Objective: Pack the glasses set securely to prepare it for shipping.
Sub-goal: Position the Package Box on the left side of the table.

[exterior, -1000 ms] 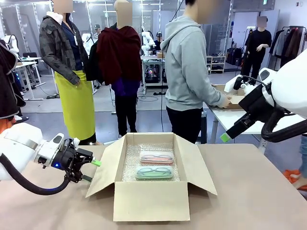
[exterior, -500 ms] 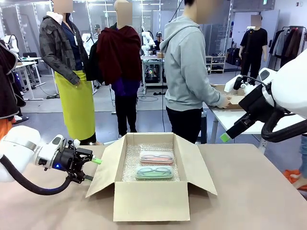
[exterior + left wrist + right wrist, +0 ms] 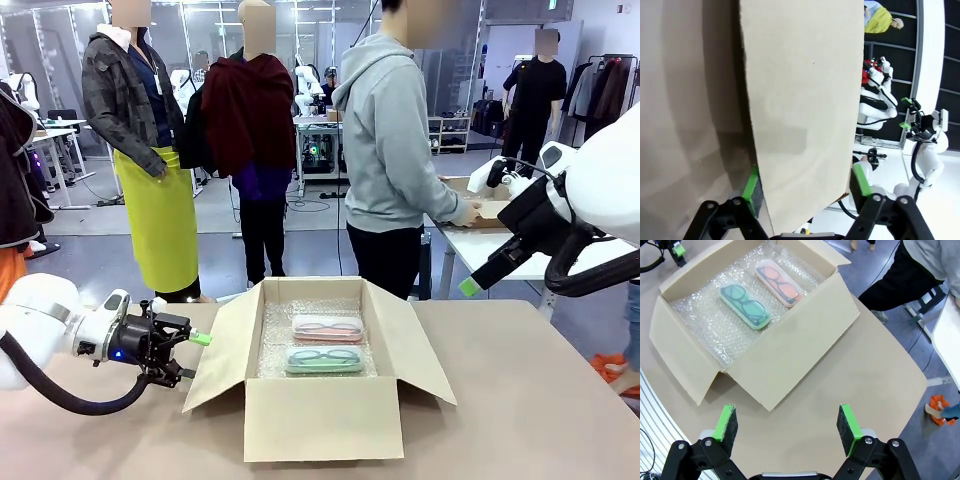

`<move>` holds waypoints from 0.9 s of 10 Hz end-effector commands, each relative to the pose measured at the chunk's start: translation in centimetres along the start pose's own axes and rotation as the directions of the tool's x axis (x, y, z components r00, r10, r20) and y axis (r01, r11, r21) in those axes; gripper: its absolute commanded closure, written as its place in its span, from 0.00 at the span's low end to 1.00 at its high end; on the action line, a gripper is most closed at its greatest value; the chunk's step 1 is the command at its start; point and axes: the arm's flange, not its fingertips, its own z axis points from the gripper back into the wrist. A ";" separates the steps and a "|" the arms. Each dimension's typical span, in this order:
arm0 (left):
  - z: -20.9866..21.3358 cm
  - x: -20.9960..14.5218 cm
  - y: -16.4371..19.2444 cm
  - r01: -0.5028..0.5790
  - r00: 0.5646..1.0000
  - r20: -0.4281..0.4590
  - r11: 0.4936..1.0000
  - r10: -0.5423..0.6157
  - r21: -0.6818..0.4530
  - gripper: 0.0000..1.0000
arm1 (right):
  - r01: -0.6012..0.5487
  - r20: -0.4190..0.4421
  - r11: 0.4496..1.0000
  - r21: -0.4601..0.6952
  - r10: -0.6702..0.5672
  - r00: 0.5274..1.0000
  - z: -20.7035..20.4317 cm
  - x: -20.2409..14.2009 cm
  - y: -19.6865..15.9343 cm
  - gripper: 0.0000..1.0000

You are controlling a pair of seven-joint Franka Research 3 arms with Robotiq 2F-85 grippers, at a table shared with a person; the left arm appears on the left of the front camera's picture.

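A: Position of the glasses set?

B: Both cases lie inside the open cardboard box at the table's centre, on a bubble-wrap lining. The pink case sits toward the far wall of the box; the mint green case sits just beside it on the near side. Eyeglasses show through each clear top. Whether the two cases touch cannot be determined.

A: Box flaps?

B: All four are folded outward. From the right wrist camera the pink case and the mint green case lie side by side, long sides parallel.

A: Left gripper?

B: The left gripper is low over the table at the box's left flap, fingers spread wide. In the left wrist camera the flap runs between the two green pads, one pad on each face. Contact with the cardboard cannot be determined.

A: Right gripper?

B: The right gripper hangs high above the table's right side, well apart from the box, jaws wide and holding nothing. From the front, one green fingertip is visible
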 end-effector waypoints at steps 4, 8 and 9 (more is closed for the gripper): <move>1.8 0.8 -0.5 0.049 0.999 0.028 0.992 -0.046 -0.118 1.00 | 0.021 0.002 1.000 -0.014 -0.021 1.000 -0.2 0.0 0.4 0.00; 2.0 0.9 -1.1 0.066 0.998 0.030 0.989 -0.063 -0.130 1.00 | 0.021 0.002 1.000 -0.014 -0.021 1.000 -0.2 0.0 0.4 0.00; 2.0 0.9 -1.1 0.072 0.997 0.034 0.988 -0.068 -0.137 1.00 | 0.021 0.002 1.000 -0.014 -0.021 1.000 -0.2 0.0 0.4 0.00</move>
